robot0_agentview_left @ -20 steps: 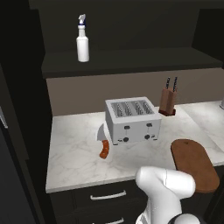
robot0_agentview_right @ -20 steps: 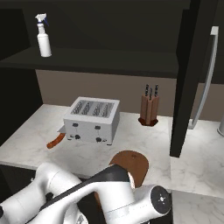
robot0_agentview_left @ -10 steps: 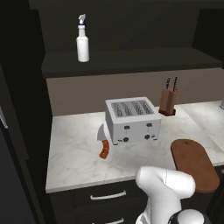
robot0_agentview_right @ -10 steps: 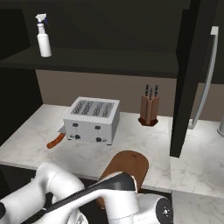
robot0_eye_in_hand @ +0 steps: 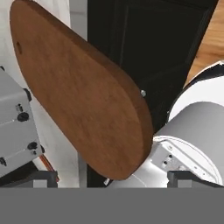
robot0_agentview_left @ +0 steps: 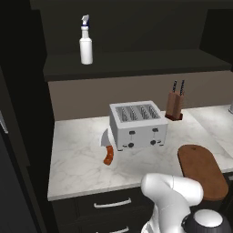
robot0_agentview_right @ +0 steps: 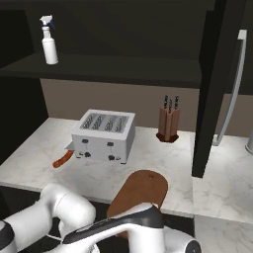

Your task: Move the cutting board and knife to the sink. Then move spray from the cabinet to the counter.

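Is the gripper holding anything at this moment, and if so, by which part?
Nothing is held. The gripper is open above the reddish-brown oblong wooden cutting board, which lies flat on the marble counter.

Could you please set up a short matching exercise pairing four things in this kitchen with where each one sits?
Things:
1. spray bottle
2. knife
3. cutting board
4. knife block

Places:
A. overhanging the counter's front edge
B. on the dark cabinet shelf
C. by the back wall, right of the toaster
D. on the counter, against the toaster's left side

Pairs: 1-B, 2-D, 3-A, 4-C
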